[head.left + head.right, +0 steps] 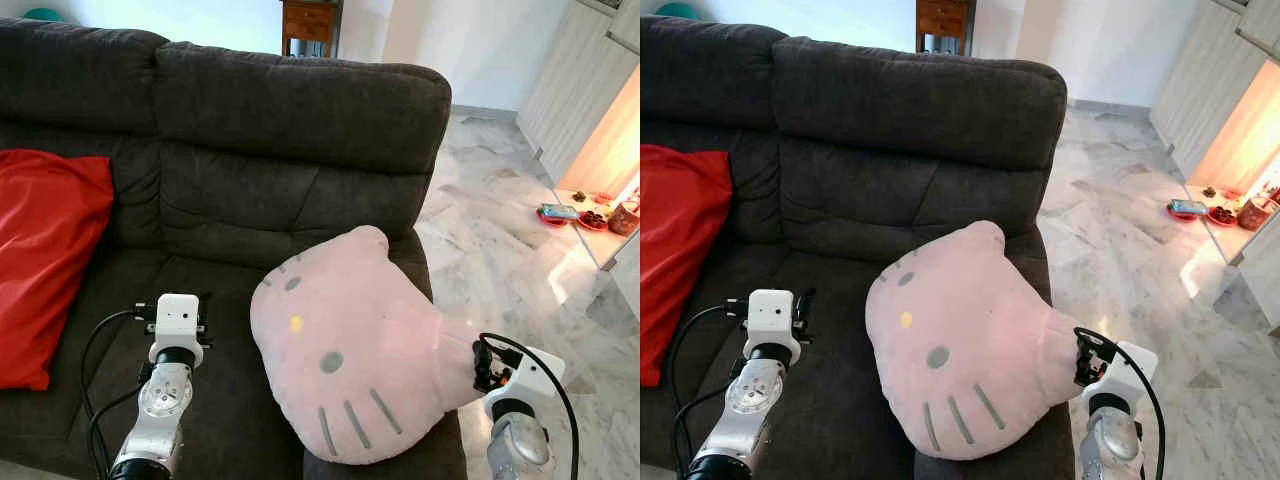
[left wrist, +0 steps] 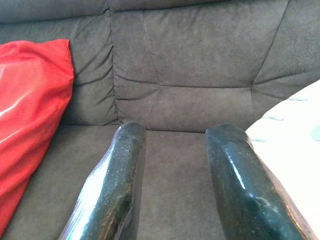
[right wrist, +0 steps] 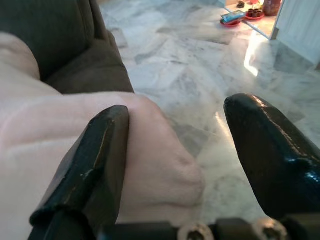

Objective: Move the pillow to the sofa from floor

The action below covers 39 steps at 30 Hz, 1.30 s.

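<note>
The pillow [image 1: 350, 350] lay on the sofa [image 1: 230, 150] seat at its right end, tilted against the backrest, with its right ear poking past the sofa's right edge over the floor [image 1: 520, 240]. The right gripper [image 3: 175, 145] stood with fingers wide apart, one finger touching that ear and nothing clamped between them. The left gripper [image 2: 175, 165] hung over the bare seat, fingers parted and holding nothing.

The main risk seemed to be the overhang: if the right arm drew back while brushing the ear, the pillow could be dragged off the right edge and slide to the floor. Its near edge also sat close to the seat front.

There was open seat to the left, between the pillow and the red cushion [image 1: 45, 260], for nudging it inward. The floor to the right looked clear for the arm's retreat.
</note>
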### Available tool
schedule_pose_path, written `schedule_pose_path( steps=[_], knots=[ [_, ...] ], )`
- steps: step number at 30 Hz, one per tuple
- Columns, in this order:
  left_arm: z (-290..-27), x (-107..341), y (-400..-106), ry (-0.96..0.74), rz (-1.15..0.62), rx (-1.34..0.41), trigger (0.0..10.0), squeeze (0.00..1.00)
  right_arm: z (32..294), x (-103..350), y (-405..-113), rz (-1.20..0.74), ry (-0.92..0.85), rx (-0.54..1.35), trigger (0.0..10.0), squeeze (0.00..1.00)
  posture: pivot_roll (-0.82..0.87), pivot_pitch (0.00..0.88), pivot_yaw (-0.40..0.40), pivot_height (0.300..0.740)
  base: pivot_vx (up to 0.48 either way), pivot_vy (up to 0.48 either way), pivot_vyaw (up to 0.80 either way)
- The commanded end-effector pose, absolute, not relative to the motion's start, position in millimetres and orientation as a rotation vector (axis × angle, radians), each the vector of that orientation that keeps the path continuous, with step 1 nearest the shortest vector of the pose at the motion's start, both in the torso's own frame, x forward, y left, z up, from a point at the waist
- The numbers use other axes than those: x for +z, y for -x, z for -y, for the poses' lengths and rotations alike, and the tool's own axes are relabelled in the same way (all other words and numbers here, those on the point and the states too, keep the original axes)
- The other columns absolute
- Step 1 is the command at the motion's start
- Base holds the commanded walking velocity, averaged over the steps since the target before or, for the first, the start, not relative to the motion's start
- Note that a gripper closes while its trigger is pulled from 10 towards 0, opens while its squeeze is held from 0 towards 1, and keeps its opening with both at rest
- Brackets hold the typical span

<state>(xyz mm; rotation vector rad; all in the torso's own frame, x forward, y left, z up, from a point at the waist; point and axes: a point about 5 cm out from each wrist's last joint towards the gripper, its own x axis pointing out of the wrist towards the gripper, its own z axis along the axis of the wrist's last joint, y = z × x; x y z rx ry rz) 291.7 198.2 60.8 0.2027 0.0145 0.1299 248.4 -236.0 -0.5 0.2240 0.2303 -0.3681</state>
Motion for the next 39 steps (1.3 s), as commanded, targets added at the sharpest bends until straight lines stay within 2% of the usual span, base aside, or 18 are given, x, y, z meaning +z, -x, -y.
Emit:
schedule_pose_path(
  steps=[1, 5, 10, 18, 21, 23, 24, 26, 31, 36, 39],
  knots=[
    [-194, 59, -291, -0.204, -0.025, 0.107, 10.0, 0.0, 241, 11, -256, -0.166, -0.256, -0.385, 10.0, 0.0, 0.06, 0.0, -0.086, 0.74, 0.0, 0.0, 0.0],
    [-194, 59, -291, -0.202, -0.023, 0.105, 10.0, 0.0, 243, 32, -267, -0.071, -0.223, -0.374, 10.0, 0.0, 0.05, 0.0, -0.088, 0.74, 0.0, 0.0, 0.0],
    [-193, 60, -291, -0.197, -0.02, 0.109, 10.0, 0.0, 267, 37, -263, -0.06, -0.16, -0.495, 10.0, 0.0, 0.05, 0.0, -0.089, 0.74, 0.0, 0.0, 0.0],
    [-193, 60, -292, -0.195, -0.019, 0.113, 10.0, 0.0, 290, 24, -246, -0.183, -0.022, -0.629, 10.0, 0.0, 0.06, 0.0, -0.091, 0.74, 0.0, 0.0, 0.0],
    [-193, 59, -291, -0.196, -0.021, 0.114, 10.0, 0.0, 293, 10, -238, -0.3, 0.047, -0.663, 10.0, 0.0, 0.06, 0.0, -0.091, 0.74, 0.0, 0.0, 0.0],
    [-193, 59, -292, -0.197, -0.022, 0.116, 10.0, 0.0, 289, -6, -231, -0.422, 0.084, -0.632, 10.0, 0.0, 0.06, 0.0, -0.091, 0.74, 0.0, 0.0, 0.0],
    [-193, 59, -292, -0.197, -0.022, 0.116, 10.0, 0.0, 289, -6, -231, -0.422, 0.084, -0.632, 10.0, 0.0, 0.06, 0.0, -0.091, 0.74, 0.0, 0.0, 0.0],
    [-193, 60, -293, -0.198, -0.022, 0.117, 10.0, 0.0, 275, -24, -225, -0.558, 0.1, -0.539, 10.0, 0.0, 0.06, 0.0, -0.09, 0.74, 0.0, 0.0, 0.0],
    [-194, 60, -293, -0.201, -0.023, 0.118, 10.0, 0.0, 260, -41, -217, -0.677, 0.095, -0.449, 10.0, 0.0, 0.06, 0.0, -0.09, 0.74, 0.0, 0.0, 0.0],
    [-194, 60, -293, -0.202, -0.023, 0.117, 10.0, 0.0, 223, -58, -212, -0.777, -0.012, -0.209, 10.0, 0.0, 0.05, 0.0, -0.088, 0.74, 0.0, 0.0, 0.0],
    [-193, 60, -293, -0.202, -0.023, 0.115, 10.0, 0.0, 210, -61, -211, -0.789, -0.044, -0.131, 10.0, 0.0, 0.06, 0.0, -0.09, 0.74, 0.0, 0.0, 0.0]
  ],
)
